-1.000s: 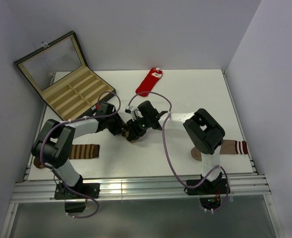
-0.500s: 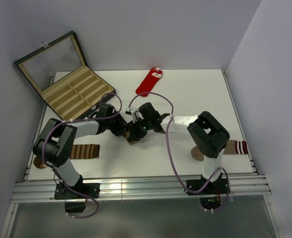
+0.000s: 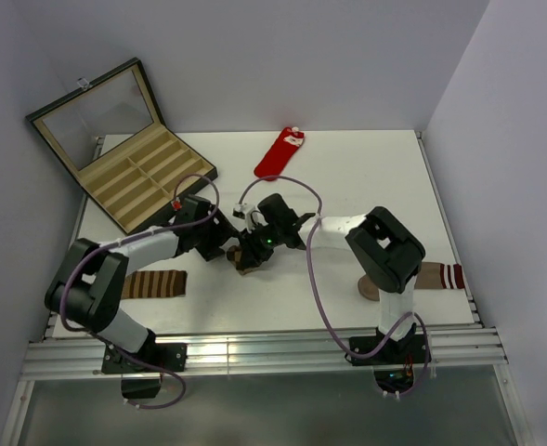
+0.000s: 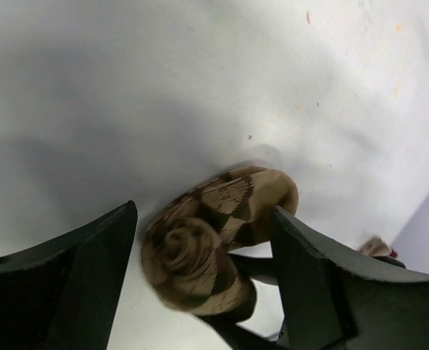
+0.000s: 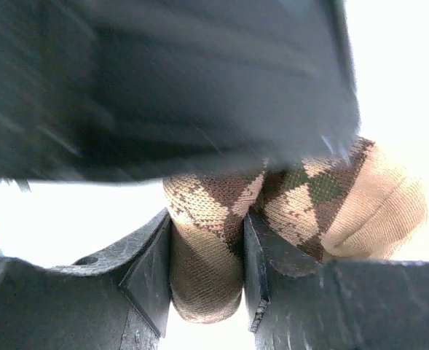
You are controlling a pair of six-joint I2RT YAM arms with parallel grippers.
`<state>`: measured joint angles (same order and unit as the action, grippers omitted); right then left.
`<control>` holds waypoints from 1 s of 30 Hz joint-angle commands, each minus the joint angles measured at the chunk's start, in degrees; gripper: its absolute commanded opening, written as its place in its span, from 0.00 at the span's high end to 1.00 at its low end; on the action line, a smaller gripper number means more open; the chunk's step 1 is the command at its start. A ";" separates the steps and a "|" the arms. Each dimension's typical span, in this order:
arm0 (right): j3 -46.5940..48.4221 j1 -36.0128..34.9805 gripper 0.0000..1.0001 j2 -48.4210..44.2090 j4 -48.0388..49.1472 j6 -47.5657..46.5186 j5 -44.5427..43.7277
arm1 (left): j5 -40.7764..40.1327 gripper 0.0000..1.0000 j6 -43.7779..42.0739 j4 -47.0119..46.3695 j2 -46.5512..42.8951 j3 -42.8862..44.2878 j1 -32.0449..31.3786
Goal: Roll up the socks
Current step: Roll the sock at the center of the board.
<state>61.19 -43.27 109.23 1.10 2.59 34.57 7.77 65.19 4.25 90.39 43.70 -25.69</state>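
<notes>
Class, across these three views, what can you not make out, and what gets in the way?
Top view: the tan-and-dark-brown argyle rolled sock is mostly hidden under the left jaws and right jaws.
Top view: the brown-and-cream ring-striped fabric sock runs behind the left arm.
Top view: the tan sock with a red-and-white cuff runs under the right arm.
Right wrist view: an unidentifiable blurred dark mass fills the top.

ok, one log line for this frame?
argyle sock: rolled, mid-table | left gripper: open, straddling it | right gripper: clamped on it | red sock: flat, far side, not yet rolled
</notes>
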 commanded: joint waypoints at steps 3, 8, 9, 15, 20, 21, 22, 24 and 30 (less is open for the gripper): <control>1.30 -0.68 1.00 -3.23 -4.53 -4.26 -6.87 | -12.76 0.16 2.48 11.21 -11.80 -0.28 0.56; 2.62 -1.29 1.00 -5.95 -7.16 -5.05 -15.99 | -11.21 0.14 6.09 12.81 -19.98 -5.64 0.64; 2.88 -1.73 1.00 -6.13 -7.43 -5.31 -17.59 | -10.07 0.14 6.44 12.02 -20.51 -6.60 0.64; 4.64 -7.00 1.00 -4.56 -9.01 -5.32 -28.82 | -3.64 0.15 8.55 3.06 -20.34 -11.88 -0.58; 5.34 -11.04 1.00 -4.11 -8.66 -4.53 -34.48 | -3.29 0.16 10.57 -0.82 -20.25 -14.34 -0.67; 5.43 -11.49 1.00 -3.94 -8.49 -4.26 -35.70 | -3.29 0.16 11.36 -1.87 -20.25 -15.22 -0.67; 5.43 -11.84 1.00 -3.85 -7.96 -4.09 -35.45 | -3.37 0.16 11.63 -2.31 -19.99 -15.57 -0.67; 5.52 -12.54 1.00 -3.50 -7.35 -3.91 -34.83 | -3.03 0.18 12.06 -3.10 -19.03 -16.28 -0.67; 3.85 -13.25 1.00 -3.85 -4.54 -4.79 -34.83 | -3.81 0.23 11.81 -3.72 -16.83 -16.02 -0.59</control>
<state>64.29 -56.12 105.82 -6.83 -1.50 1.28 3.86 76.20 3.33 72.99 27.44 -26.17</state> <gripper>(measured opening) 0.425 0.774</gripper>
